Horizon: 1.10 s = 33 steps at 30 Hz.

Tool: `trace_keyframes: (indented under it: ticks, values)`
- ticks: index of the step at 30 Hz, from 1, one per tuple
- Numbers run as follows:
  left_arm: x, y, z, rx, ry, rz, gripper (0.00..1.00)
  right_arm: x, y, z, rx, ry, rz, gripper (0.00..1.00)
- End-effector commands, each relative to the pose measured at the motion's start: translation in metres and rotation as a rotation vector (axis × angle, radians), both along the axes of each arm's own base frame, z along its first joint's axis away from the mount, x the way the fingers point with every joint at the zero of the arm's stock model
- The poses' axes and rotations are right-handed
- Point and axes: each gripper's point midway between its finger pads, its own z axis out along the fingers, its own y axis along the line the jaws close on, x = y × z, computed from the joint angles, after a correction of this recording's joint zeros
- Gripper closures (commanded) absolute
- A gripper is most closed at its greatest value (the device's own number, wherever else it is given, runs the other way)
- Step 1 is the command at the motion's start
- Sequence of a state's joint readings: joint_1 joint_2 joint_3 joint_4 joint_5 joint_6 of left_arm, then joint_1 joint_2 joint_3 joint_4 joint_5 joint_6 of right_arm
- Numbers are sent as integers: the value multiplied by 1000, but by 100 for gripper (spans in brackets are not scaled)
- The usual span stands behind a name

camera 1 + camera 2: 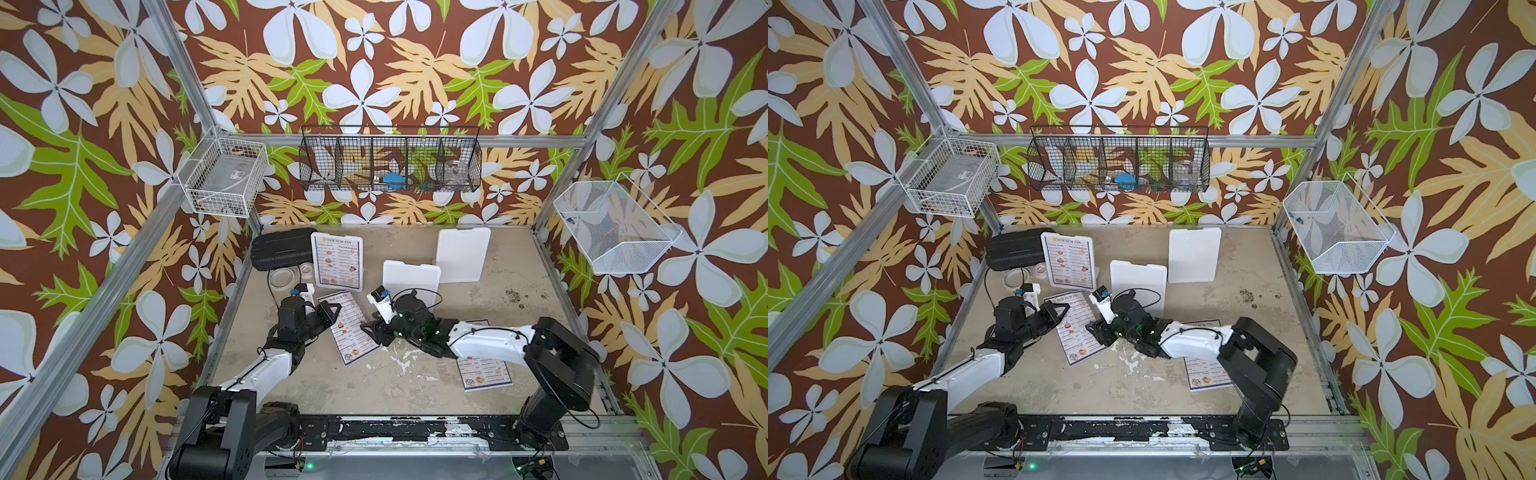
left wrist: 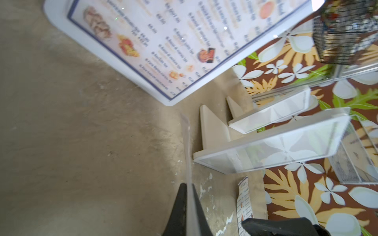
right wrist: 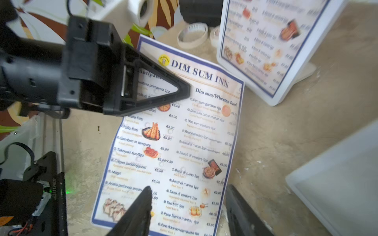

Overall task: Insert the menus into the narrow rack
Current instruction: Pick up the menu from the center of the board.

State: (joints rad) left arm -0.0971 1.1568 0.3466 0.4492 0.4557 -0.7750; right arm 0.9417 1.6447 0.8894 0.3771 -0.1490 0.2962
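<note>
A beige, scuffed table (image 1: 415, 386) sits inside walls papered with large white flowers and green and tan leaves; a long black wire basket (image 1: 390, 160) hangs on the back wall, with a white wire basket (image 1: 224, 178) on the left and another white mesh basket (image 1: 611, 226) on the right.

Two black-and-white arms reach in from the near edge; the left arm (image 1: 266, 365) and right arm (image 1: 494, 338) meet near the middle of the table.

A black case (image 1: 282, 248) lies in the far left corner; just beside it stands an upright white holder (image 2: 106, 56) with one menu (image 1: 336, 262) already inside it, facing the arms; two empty white holders (image 1: 411, 277) (image 1: 462, 254) stand further right, each on triangular feet.

A second menu (image 3: 184, 143), headed "DIM SUM INN", lies between the two grippers, in front of the filled holder; a third menu (image 1: 484, 372) lies flat near the right side, partly hidden under the right arm.

The left gripper (image 2: 189, 190) is pressed together on the second menu's edge near its header end; the left wrist view shows the thin sheet edge-on between the black fingers. The right gripper (image 3: 188, 187) hovers over the same menu's lower part with its fingers spread apart, gripping nothing.

Two tape rolls (image 3: 192, 37) rest near the black case.
</note>
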Motion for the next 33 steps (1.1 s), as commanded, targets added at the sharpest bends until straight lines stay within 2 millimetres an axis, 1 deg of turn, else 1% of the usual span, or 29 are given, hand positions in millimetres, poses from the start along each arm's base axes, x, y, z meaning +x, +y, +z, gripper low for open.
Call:
trace_keyframes:
  ticks: [1, 3, 5, 8, 10, 14, 17, 21, 23, 27, 31, 33]
  values:
    - [-3, -16, 38, -45, -167, -104, 100, -2, -22, 39, 86, -110, -38, 36]
    - [-8, -21, 58, -67, -237, -137, 100, -9, -42, 56, 147, -137, -42, 31]
    - [-14, -26, 76, -68, -298, -163, 100, -13, -66, 71, 231, -150, -40, 27]
    - [-28, -41, 103, -68, -395, -219, 100, -19, -94, 82, 300, -184, -33, 20]
    - [-37, -54, 118, -60, -456, -260, 100, -24, -103, 86, 320, -203, -17, 18]
    - [-59, -80, 142, -73, -546, -373, 100, -50, -105, 94, 371, -254, 103, 13]
    - [-74, -96, 152, -98, -584, -456, 100, -63, -107, 97, 402, -283, 158, 8]
    - [-92, -112, 159, -129, -626, -549, 100, -69, -112, 100, 448, -289, 201, 3]
    - [-101, -119, 162, -132, -644, -588, 100, -74, -111, 102, 472, -281, 247, 2]
    - [-114, -132, 167, -140, -672, -655, 100, -72, -106, 104, 486, -268, 274, 2]
    - [-118, -141, 167, -138, -678, -687, 100, -75, -99, 111, 520, -245, 328, 3]
    - [-117, -143, 165, -139, -674, -692, 100, -78, -96, 115, 540, -239, 362, 6]
